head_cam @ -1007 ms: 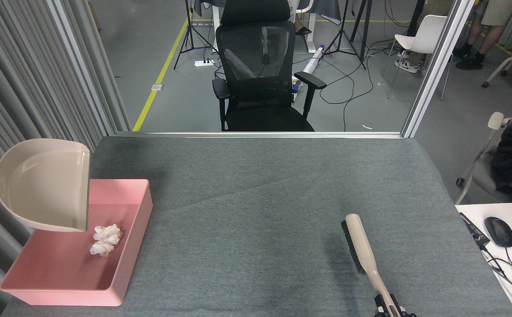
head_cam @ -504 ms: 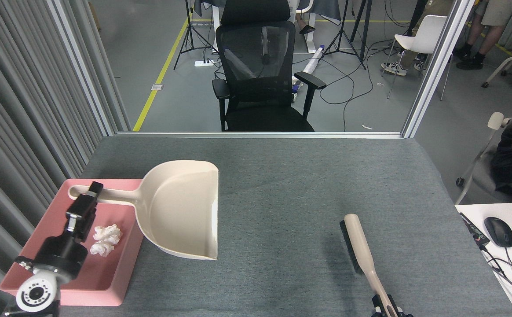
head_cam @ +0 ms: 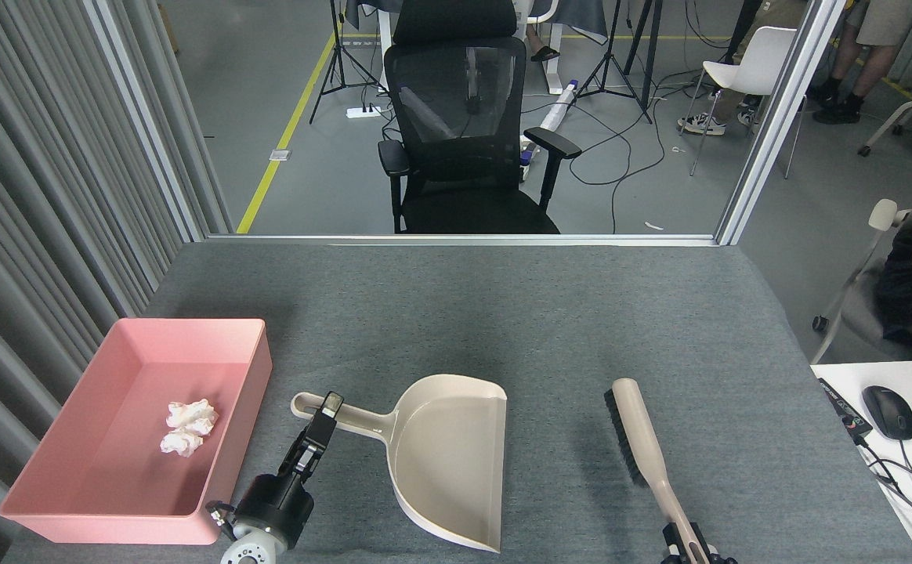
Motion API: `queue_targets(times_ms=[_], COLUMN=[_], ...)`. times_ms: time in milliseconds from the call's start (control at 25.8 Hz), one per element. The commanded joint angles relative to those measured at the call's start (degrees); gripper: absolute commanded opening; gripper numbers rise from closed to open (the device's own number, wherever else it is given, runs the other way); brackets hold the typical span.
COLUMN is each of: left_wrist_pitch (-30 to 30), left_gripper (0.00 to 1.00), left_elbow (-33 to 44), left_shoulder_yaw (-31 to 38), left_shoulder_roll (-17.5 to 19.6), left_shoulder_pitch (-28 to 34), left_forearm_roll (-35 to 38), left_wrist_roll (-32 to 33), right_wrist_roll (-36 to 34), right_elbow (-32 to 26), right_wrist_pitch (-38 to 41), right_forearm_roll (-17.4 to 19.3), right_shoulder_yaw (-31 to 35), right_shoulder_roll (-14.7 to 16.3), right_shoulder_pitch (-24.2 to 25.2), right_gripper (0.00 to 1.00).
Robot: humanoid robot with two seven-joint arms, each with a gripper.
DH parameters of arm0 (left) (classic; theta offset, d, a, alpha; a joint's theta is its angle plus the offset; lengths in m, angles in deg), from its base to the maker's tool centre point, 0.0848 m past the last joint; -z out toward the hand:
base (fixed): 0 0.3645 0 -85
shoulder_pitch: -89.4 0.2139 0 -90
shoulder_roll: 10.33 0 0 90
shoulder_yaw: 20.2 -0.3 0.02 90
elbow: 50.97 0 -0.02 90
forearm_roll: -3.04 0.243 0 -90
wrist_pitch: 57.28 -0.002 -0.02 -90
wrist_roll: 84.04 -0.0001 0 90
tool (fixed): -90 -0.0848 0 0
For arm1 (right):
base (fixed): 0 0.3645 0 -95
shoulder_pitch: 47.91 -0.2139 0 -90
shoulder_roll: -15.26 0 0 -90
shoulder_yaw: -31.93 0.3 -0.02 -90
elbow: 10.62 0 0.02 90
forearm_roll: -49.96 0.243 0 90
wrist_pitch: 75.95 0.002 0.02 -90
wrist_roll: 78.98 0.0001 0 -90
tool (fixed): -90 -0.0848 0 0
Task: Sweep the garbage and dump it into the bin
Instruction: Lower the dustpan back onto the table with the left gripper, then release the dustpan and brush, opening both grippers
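dustpan (head_cam: pixel 444 458), earlier over the pink bin (head_cam: pixel 230 439) edge, now is held above the grey table (head_cam: pixel 503 313) right of it. left gripper (head_cam: pixel 329 409) clamped on the dustpan handle. tissue wad (head_cam: pixel 187 426) lies inside the bin, well left of those jaws. right gripper (head_cam: pixel 687 548) grips the brush (head_cam: pixel 640 439) handle, barely in view.

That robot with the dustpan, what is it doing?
It is tidying up. Its left gripper holds the handle of the beige dustpan, which is held above the grey table. Its right gripper holds the brush. The white tissue wad already lies inside the pink bin.
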Motion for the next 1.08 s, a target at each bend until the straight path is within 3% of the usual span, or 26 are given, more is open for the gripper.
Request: queue_targets(times_ms=[0, 271, 387, 736, 891, 1007, 1046], left_wrist_pitch=[0.77, -1.78, -1.87, -0.81, -0.81, -0.9, -0.9], left_gripper=[0.07, 0.07, 0.07, 0.1, 0.21, 0.38, 0.52], left_elbow=[-4.59, -9.07, -13.11, -17.86, -18.91, -19.44, -19.35], left_shoulder_yaw=[0.26, 2.81, 3.25, 4.39, 4.48, 4.3, 4.21], left_shoulder_roll=[-1.08, -1.52, -1.61, -1.52, -1.61, -1.61, -1.52], left_shoulder_pitch=[-1.74, -6.75, -8.68, -8.95, -9.12, -9.21, -9.21], left_forearm_roll=[1.6, 0.72, -2.88, -2.79, -2.79, -2.62, -2.62], left_wrist_roll=[-1.03, -2.53, -4.37, -6.22, -6.83, -6.83, -6.83], right_wrist_roll=[0.22, 0.31, 0.31, 0.31, 0.31, 0.31, 0.4], right_elbow=[-0.01, -0.19, -0.28, -0.45, -0.45, -0.63, -0.63], right_wrist_pitch=[0.06, 0.06, 0.06, 0.06, -0.2, -0.2, -0.2], right_forearm_roll=[0.0, 0.0, 0.0, 0.0, 0.0, 0.0, 0.0], right_shoulder_yaw=[-0.31, -0.49, -0.49, -0.49, -0.4, -0.4, -0.4], right_shoulder_roll=[-0.21, -0.03, 0.06, -0.21, -0.29, -0.73, -0.73], right_shoulder_pitch=[0.0, 0.0, 0.0, -0.09, -0.09, -0.17, -0.17], right_gripper=[0.17, 0.17, 0.18, 0.18, 0.19, 0.21, 0.21])
